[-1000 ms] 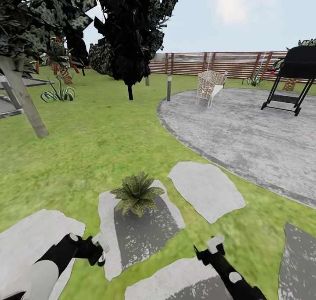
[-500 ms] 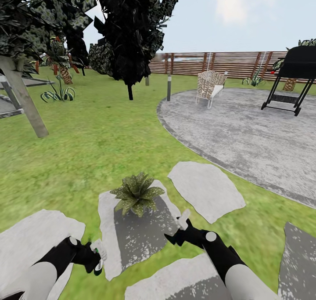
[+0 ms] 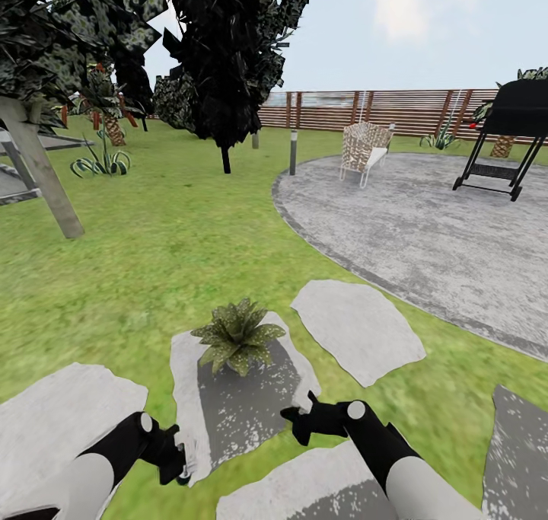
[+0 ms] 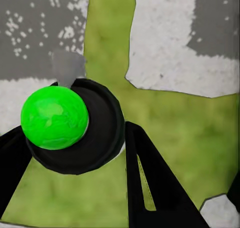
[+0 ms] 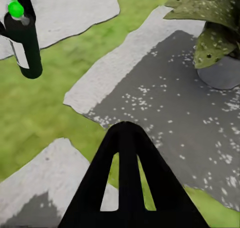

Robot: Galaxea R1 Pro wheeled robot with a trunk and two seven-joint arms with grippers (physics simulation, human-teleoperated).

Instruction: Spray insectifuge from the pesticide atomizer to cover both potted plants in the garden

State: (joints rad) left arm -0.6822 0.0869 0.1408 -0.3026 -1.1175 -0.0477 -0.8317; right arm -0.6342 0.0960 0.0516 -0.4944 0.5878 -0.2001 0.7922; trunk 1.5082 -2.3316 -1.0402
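Note:
I see one potted plant (image 3: 237, 339), a low green rosette on a stepping stone (image 3: 183, 368), just ahead of both arms. In the right wrist view its leaves (image 5: 212, 23) carry a natural pattern of fine whitish specks above a grey pot (image 5: 223, 74). My left gripper (image 3: 176, 459) is shut on the pesticide atomizer (image 4: 95, 138), a dark body with a bright green cap (image 4: 54, 117). The atomizer (image 5: 26, 40) stands upright over the grass, left of the plant's stone. My right gripper (image 3: 298, 417) hovers over that stone's near corner, its fingers (image 5: 127, 183) shut together with nothing between them.
More grey stepping stones (image 3: 358, 330) lie in the lawn. A round gravel patio (image 3: 426, 231) to the right holds a wicker chair (image 3: 365, 151) and a black grill (image 3: 506, 135). Dark trees (image 3: 228, 55), a slanted post (image 3: 42, 170) and a slatted fence (image 3: 380, 113) stand beyond.
My right arm has swung left and forward onto the plant's stone. The left gripper with the atomizer has dropped a little lower and nearer. The plant has not moved.

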